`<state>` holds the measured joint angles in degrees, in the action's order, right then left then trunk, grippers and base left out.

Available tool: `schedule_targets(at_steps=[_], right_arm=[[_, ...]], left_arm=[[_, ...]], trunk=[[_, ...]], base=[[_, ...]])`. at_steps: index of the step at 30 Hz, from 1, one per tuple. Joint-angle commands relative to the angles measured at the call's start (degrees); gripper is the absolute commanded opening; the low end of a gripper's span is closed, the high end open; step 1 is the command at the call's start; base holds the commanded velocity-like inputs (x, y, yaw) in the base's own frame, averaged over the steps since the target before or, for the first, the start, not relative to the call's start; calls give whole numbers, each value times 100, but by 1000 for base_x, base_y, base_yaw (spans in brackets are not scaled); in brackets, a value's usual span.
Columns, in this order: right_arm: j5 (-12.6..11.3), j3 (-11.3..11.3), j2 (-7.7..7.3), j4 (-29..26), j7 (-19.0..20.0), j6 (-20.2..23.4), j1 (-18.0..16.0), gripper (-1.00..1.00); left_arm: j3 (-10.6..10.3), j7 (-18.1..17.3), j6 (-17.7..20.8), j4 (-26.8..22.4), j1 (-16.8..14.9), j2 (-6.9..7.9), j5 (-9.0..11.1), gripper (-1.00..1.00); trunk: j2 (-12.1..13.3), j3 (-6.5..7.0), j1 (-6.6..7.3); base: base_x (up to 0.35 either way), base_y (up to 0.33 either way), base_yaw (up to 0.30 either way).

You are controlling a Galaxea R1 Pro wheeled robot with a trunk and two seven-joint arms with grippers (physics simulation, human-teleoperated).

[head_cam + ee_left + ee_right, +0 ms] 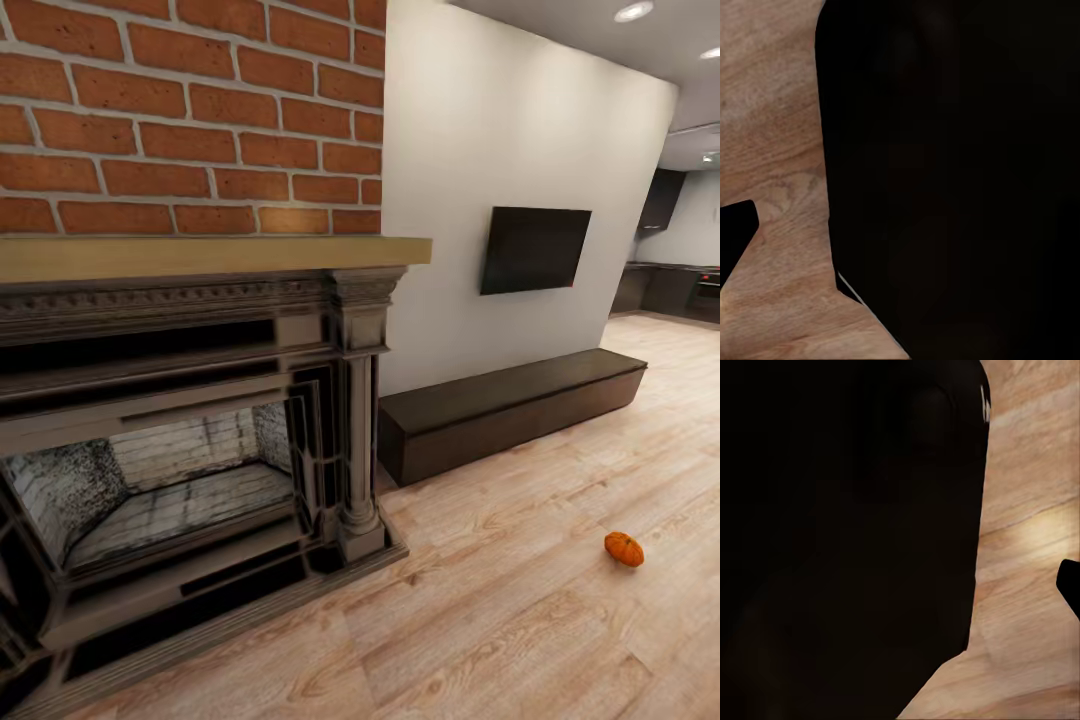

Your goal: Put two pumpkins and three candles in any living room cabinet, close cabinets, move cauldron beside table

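A pumpkin (pixel 624 549) lies loose on the floor (pixel 520 620) at 4 o'clock, awaiting pickup; the cabinet (pixel 505 408) is shut. End effector states cannot be told.

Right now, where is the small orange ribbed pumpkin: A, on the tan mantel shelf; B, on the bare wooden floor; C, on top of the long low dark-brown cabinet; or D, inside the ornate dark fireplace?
B: the small orange ribbed pumpkin lies on the light wooden floor, apart from the long low dark-brown cabinet and the ornate dark fireplace.
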<state>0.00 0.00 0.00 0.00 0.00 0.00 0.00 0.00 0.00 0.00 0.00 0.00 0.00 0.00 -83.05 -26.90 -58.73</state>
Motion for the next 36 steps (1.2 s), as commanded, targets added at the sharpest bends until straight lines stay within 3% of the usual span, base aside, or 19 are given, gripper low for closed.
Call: schedule_targets(at_steps=[1,6,14,36], right_arm=[[12,-5,0,-33,-30,33,-34,100],[38,-10,0,-44,-47,40,-192,100],[44,-9,-1,-44,-33,-217,-253,100],[36,-16,2,-44,-67,-331,-246,100]], left_arm=[[18,-13,-33,-33,33,33,19,100],[29,-11,-65,-105,63,134,18,100],[-4,-17,-63,-123,70,158,6,100],[-3,-17,-88,-132,70,158,-9,100]], trunk=[[-3,-3,0],[-3,-3,0],[-3,-3,0],[-3,28,0]], base=[[0,0,0],[0,0,0],[0,0,-6],[0,0,-195]])
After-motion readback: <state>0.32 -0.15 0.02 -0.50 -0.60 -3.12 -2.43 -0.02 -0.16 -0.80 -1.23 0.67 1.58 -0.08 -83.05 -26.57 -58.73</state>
